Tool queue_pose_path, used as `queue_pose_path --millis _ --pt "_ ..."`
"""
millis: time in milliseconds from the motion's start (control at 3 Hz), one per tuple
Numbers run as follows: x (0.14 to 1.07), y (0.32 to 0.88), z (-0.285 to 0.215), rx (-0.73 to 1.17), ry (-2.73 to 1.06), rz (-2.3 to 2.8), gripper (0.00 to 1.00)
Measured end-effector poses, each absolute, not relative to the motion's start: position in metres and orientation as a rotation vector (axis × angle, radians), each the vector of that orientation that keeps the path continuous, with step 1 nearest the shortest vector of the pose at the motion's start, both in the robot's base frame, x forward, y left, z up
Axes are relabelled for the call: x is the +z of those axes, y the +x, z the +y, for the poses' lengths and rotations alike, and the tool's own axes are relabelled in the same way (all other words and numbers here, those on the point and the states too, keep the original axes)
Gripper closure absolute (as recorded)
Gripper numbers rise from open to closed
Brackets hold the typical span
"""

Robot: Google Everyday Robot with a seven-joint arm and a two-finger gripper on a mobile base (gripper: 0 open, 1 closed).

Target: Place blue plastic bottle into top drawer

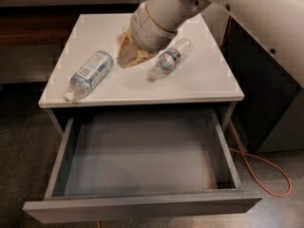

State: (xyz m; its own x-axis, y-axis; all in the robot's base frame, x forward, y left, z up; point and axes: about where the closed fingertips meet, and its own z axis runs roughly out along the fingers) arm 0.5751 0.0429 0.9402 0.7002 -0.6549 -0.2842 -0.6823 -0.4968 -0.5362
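Note:
The blue plastic bottle (pixel 90 74) lies on its side at the left of the white cabinet top (pixel 209 80), with its white cap toward the front left edge. My gripper (pixel 127 56) hangs low over the middle of the top, a short way right of that bottle and apart from it. Nothing shows in its grasp. Below, the top drawer (pixel 142 208) is pulled fully out, and its grey inside holds nothing.
A smaller, slimmer clear bottle (pixel 171 58) lies on its side just right of the gripper. My arm (pixel 247 13) crosses the back right of the top. An orange cable (pixel 268 167) loops on the floor right of the drawer, beside a dark unit (pixel 266 89).

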Motion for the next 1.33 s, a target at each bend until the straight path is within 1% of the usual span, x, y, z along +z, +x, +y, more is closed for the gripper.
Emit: queue_pose_path --millis 333,667,1333 --pt "0.931 0.592 0.084 -0.03 -2.398 0.913 0.23" --pt "0.929 0.597 0.104 -0.063 -2.467 0.84 0.02" --pt "0.921 0.6 0.11 -0.039 -2.501 0.821 0.0"
